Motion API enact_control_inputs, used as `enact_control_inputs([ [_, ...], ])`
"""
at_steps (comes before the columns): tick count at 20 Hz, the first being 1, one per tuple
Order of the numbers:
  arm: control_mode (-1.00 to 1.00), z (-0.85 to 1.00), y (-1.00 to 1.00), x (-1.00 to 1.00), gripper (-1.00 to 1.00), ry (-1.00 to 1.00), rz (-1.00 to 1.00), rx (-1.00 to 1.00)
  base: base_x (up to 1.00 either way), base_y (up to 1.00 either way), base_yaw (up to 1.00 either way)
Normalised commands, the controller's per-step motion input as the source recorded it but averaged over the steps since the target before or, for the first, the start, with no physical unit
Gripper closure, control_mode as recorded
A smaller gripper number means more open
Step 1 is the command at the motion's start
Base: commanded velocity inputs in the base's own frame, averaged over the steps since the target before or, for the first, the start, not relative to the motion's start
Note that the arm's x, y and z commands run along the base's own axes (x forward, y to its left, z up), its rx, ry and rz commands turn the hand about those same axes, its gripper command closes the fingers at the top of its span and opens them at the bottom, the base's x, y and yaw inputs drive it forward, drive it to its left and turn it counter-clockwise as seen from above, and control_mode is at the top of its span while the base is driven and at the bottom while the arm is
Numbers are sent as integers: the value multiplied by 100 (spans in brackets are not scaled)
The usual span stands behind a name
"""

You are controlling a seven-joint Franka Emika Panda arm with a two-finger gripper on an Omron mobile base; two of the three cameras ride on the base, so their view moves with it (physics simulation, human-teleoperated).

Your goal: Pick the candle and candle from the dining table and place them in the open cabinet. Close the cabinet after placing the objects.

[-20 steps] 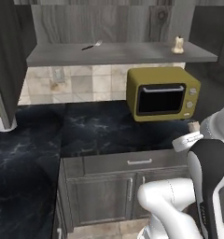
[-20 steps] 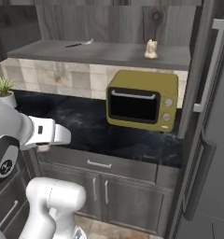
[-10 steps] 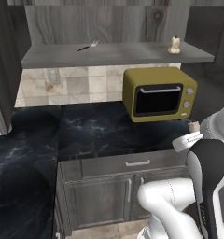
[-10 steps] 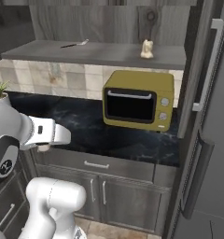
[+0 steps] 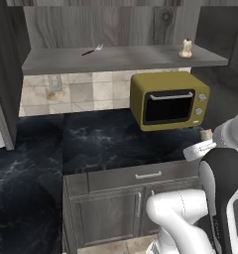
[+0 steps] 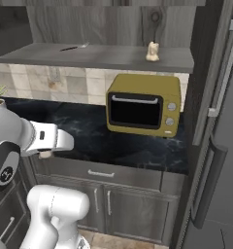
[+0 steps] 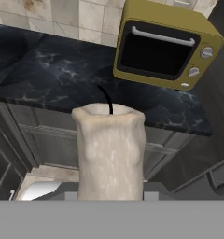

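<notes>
Candles numbered two in what I could see. One candle [image 7: 110, 149], cream and lumpy with a dark wick standing from its top, sat upright in my end effector [image 7: 110, 186], which was clamped on its lower body; the finger tips themselves showed on either side of the wax. From the left base camera that same candle showed as a small cream nub [image 5: 206, 134] at the end of my wrist, and from the right base camera as a pale bit [image 6: 44, 154] under my forearm.

The second candle [image 5: 186, 48] stood upright on the flat grey shelf of the cabinet [image 5: 116, 58], near the shelf's right end. A single thin dark utensil [image 5: 92, 50] lay on the same shelf, well apart from it toward the left.

One yellow microwave [image 5: 169, 100] sat below the shelf on the black marbled counter [image 5: 96, 144], with two round knobs on its right side. Grey tiled wall [image 5: 81, 92] ran behind the counter. Under the counter I counted one drawer with a bar handle [image 5: 148, 175] and two doors below it. A tall dark fridge door [image 6: 220, 121] with long vertical handles stood to the right.
</notes>
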Motion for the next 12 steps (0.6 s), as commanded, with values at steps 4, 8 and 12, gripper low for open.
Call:
enact_control_inputs([
  [4,100,0,0,0,100,0,0,0,38,37,-6],
  [8,100,0,0,0,100,0,0,0,34,30,-6],
  [12,100,0,0,0,100,0,0,0,32,28,-6],
])
